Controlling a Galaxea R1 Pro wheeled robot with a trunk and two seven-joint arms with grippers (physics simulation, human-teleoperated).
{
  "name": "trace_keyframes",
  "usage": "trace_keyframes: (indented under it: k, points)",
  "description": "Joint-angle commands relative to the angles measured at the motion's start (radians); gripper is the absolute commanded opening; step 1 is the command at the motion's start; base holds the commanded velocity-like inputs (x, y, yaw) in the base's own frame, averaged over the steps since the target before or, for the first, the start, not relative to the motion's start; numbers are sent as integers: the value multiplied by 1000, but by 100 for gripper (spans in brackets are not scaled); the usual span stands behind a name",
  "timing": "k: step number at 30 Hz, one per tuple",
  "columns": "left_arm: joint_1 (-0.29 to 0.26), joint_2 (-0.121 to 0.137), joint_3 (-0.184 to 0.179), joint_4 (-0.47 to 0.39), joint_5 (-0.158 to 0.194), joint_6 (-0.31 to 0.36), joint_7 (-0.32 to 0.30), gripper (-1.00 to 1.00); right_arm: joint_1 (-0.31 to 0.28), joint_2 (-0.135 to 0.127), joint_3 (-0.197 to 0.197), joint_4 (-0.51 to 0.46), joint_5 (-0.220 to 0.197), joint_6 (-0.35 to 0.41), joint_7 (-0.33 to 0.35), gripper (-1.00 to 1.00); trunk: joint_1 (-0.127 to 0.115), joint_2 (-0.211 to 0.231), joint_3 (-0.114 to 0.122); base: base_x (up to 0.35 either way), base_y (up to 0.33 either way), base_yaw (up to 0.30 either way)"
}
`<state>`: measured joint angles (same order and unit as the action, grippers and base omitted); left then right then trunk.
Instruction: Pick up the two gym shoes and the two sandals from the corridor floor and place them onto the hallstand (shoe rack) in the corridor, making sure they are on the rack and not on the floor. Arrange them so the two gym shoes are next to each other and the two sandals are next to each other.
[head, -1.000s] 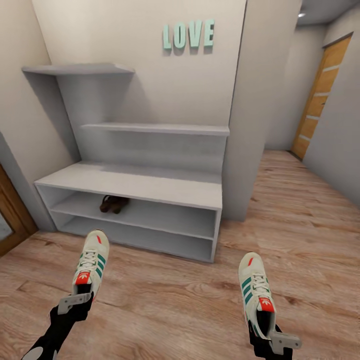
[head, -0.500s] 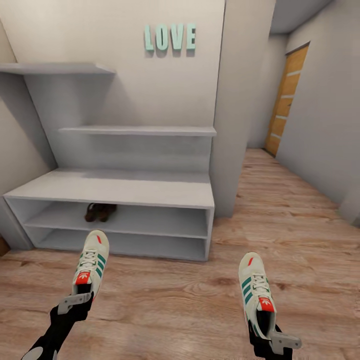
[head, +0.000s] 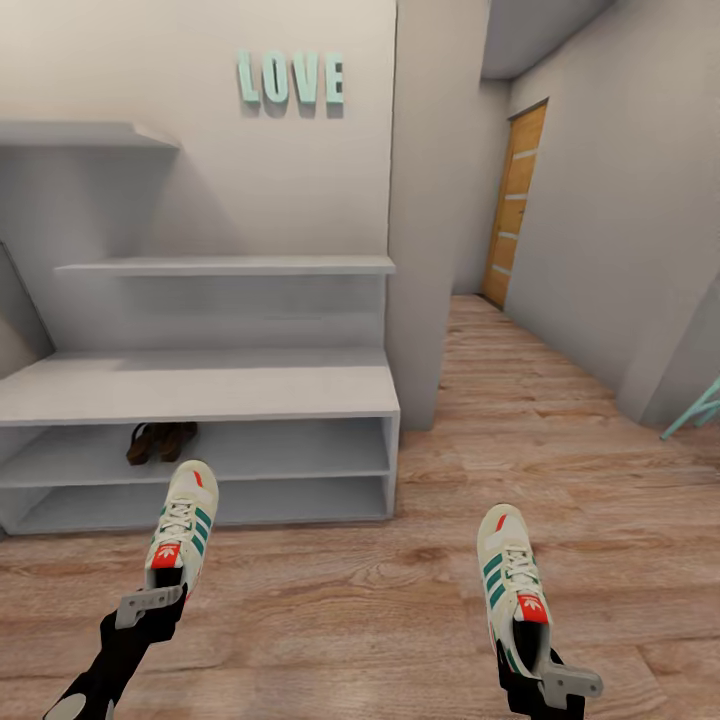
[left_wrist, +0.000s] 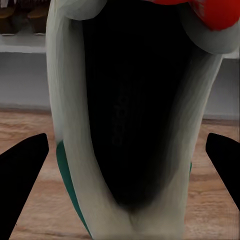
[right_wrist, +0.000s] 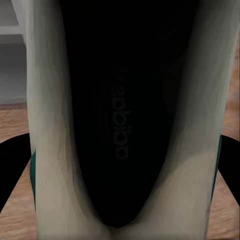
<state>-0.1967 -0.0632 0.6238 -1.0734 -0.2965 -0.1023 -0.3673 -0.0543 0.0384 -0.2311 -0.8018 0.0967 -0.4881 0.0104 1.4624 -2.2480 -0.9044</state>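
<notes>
- Left pincer (head: 150, 606) closed on the heel of one gym shoe (head: 181, 524), toe pointing toward the hallstand (head: 200, 385), held above the corridor floor (head: 350, 600).
- Right pincer (head: 552, 680) clamped likewise on the heel of the other gym shoe (head: 512, 582), toe forward, well apart from the first.
- Both cream-white, laced, with green side stripes, a red tongue label and a small red mark near the toe.
- Seen from the left wrist: dark shoe opening (left_wrist: 132, 110) ringed by the pale collar, red tongue at the far end, green stripe at the side, black fingers (left_wrist: 22, 175) flanking the heel.
- Seen from the right wrist: same dark interior (right_wrist: 120, 115) with faint lettering on the insole, pale collar either side, green trim at the edges, black fingers (right_wrist: 10, 167) barely showing at the sides.
- Hallstand pale grey-white: low table top, two open tiers beneath, two stepped shelves above, mint "LOVE" letters (head: 291, 78) on the wall.
- Upper tier holding the two sandals (head: 160, 441), brown, side by side and touching, toward the left; lower tier and table top bare of shoes.
- Sandals small and shadowed; strap detail hard to make out. Left end of the hallstand cut off by the frame.
- Wooden door (head: 512, 205) down the corridor; a mint-coloured object (head: 695, 408) cut off at the right edge, unidentifiable.
</notes>
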Motion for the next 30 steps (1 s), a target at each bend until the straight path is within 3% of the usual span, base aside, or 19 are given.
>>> trace_keyframes:
  k: [1, 30]
  points:
    - [-1, -1, 5, 0, -10, -7, -7, -100, -1, 1, -5, 0, 10, -3, 2, -100, 0, 0, -1, 0, 5, -119]
    - [-1, -2, 7, 0, -10, -7, -7, -100, -1, 0, -5, 3, 12, -3, 5, -100, 0, 0, 0, -13, 0, -8]
